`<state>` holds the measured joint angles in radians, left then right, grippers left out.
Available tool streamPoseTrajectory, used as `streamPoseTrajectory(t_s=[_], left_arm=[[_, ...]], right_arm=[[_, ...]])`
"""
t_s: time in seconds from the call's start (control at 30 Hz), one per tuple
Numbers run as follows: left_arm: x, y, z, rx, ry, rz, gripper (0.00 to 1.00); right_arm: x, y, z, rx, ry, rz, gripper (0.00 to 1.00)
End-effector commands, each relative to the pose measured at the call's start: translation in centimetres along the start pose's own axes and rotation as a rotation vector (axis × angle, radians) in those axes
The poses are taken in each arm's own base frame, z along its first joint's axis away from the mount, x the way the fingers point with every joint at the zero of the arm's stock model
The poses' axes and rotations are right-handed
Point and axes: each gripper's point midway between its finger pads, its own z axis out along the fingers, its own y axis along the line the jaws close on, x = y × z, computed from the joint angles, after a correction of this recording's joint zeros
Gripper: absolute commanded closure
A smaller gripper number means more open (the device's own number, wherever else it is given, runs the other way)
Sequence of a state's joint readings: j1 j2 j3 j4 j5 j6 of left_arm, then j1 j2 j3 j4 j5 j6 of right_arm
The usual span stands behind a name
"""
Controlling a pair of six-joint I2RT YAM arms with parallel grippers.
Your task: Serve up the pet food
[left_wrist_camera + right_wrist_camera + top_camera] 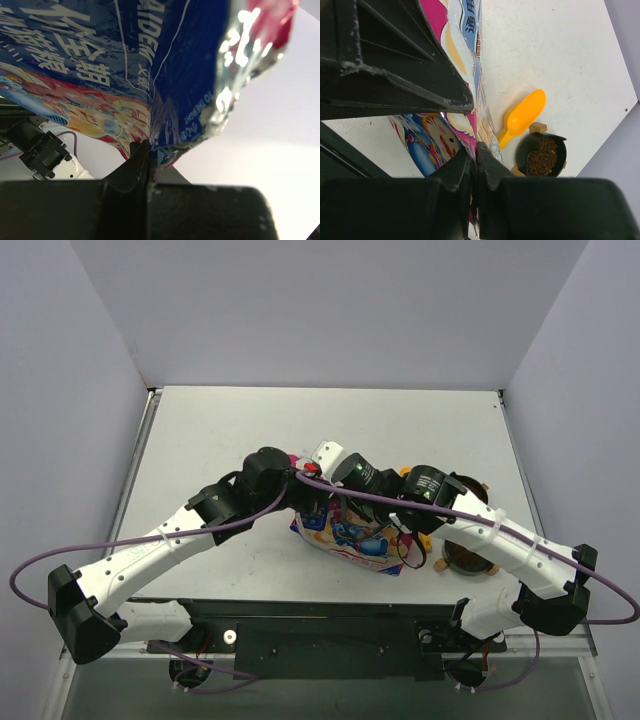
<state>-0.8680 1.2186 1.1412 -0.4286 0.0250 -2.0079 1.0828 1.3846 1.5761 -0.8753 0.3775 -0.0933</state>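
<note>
The pink-and-blue cartoon-printed bag [352,537] stands at the table's middle, held up by both arms. My left gripper [149,148] is shut on a lower edge of the bag [125,65], whose silver lining [240,65] shows at its torn top. My right gripper [475,148] is shut on another edge of the bag [432,142]. The pet food [543,157], brown kibble, fills a black bowl [524,150] on the table beyond the bag. That bowl [468,558] sits front right in the top view, apart from both grippers.
A yellow scoop [524,116] lies on the table between bag and bowl. The bowl rests on a wooden stand [537,127]. A second black bowl [474,490] is partly hidden under my right arm. Grey walls enclose the table on three sides.
</note>
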Motion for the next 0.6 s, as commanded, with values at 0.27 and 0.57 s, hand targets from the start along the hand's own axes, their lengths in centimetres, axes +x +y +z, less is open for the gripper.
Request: streamPoseTrajectory(t_s=[0.27,0.57], left_arm=[[-1.7,-5.0,-0.9,0.144,-0.106,0.057,1.00],[-3.6,-4.2,-1.9,0.138,-0.165,0.003,1.00]], right_arm=[[1.6,-0.9,-1.9,-0.099,-0.043,0.252,1.00],[3.2,-1.0,-2.2,-0.115,-0.012,0.220,1.00]])
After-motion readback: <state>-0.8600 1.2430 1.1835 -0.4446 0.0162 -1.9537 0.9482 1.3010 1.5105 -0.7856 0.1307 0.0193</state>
